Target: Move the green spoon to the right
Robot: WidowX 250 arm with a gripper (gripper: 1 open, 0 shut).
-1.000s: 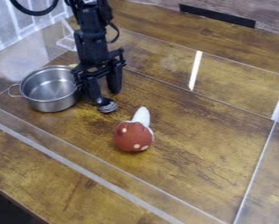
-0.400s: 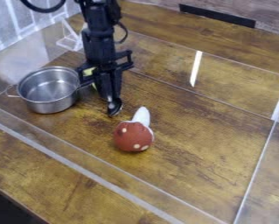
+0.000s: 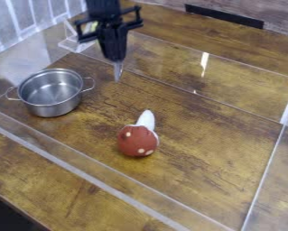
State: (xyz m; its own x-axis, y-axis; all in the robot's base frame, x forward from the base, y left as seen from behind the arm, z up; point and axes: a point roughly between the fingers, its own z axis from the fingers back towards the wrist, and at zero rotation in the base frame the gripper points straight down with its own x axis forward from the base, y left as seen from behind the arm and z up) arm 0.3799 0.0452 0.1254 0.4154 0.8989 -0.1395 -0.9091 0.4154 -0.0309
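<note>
Your view looks down at an angle on a wooden table (image 3: pixel 218 108) with dark, streaky grain and a worn brown finish. Clear plastic walls (image 3: pixel 204 70) stand on it, thin and glossy, catching a bright white streak of light.

At the top of the view your gripper (image 3: pixel 115 63) hangs above the table, pointing straight down. It is black, blocky at the top and narrowing to slim fingers. The fingers are pressed together, clenched on the spoon (image 3: pixel 116 69). Only a thin sliver of the spoon shows, poking down from between the fingertips: a pale, narrow strip against the wood. You cannot make out its bowl from here. The spoon is lifted clear of the table, hanging up and to the right of the pot and well apart from the mushroom.

At the left sits a small pot (image 3: pixel 51 91), round, shiny silver metal, with a short handle at each side and an open top showing a smooth bright inside.

Near the middle lies a toy mushroom (image 3: pixel 139 137) on its side. Its cap is rounded and red with small pale spots, and its smooth white stem points up and away from you.
</note>
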